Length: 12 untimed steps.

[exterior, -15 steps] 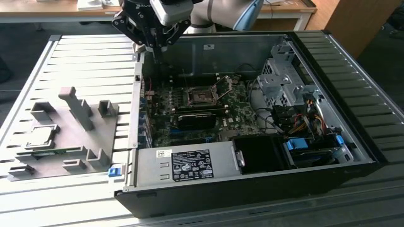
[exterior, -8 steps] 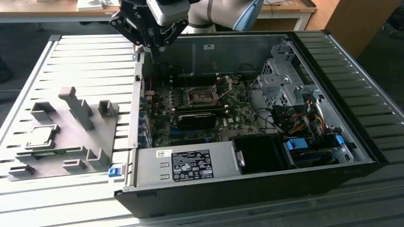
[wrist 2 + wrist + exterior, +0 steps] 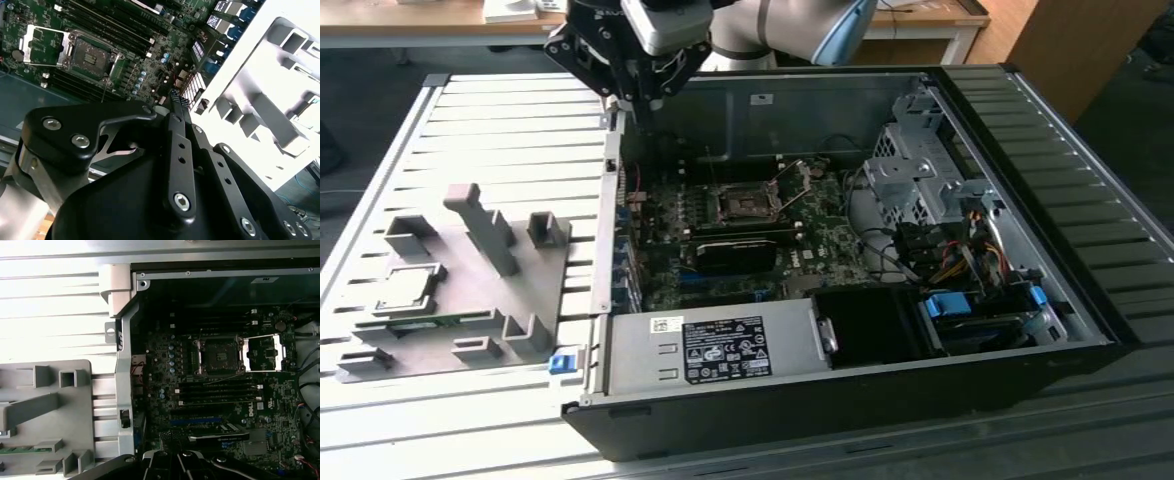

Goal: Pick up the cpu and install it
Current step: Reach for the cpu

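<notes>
The cpu (image 3: pixel 407 287), a small flat silvery square, lies in a recess of the grey fixture (image 3: pixel 520 300) at the exterior view's left, outside the open computer case (image 3: pixel 854 400). My gripper (image 3: pixel 631 100) hangs above the case's wall on the fixture side, far from the cpu, fingers drawn together with nothing between them; both wrist views show its black fingers (image 3: pixel 176 100) (image 3: pixel 172 460). The motherboard socket (image 3: pixel 747 205) (image 3: pixel 92 52) (image 3: pixel 220 356) stands empty, and its metal lid (image 3: pixel 262 352) (image 3: pixel 42 45) is swung open beside it.
A long green circuit strip (image 3: pixel 427 322) (image 3: pixel 20 450) rests in the fixture near the cpu. Upright grey posts (image 3: pixel 483 228) rise from the fixture. Inside the case are a power-supply box (image 3: pixel 707 350), a drive cage (image 3: pixel 921 170) and cable bundles (image 3: pixel 961 260).
</notes>
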Tool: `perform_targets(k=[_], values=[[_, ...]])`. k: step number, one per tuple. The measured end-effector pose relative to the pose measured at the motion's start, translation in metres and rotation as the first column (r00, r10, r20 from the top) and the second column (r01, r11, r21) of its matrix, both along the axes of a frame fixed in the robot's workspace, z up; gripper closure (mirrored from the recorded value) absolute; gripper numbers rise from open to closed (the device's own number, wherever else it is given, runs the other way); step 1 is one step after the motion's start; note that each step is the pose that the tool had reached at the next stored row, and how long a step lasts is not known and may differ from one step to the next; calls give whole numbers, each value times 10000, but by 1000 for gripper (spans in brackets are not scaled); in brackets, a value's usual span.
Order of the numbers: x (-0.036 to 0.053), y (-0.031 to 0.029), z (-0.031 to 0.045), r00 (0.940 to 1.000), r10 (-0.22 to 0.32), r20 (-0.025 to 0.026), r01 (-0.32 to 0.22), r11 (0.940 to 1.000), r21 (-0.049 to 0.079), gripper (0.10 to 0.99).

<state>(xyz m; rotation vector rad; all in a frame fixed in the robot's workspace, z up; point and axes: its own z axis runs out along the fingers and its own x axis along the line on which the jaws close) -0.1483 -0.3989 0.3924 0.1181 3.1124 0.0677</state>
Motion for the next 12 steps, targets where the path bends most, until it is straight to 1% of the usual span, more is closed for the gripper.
perform_targets(k=[12], values=[[-51,0,-3,10000,1,0,-1,10000,0,980]])
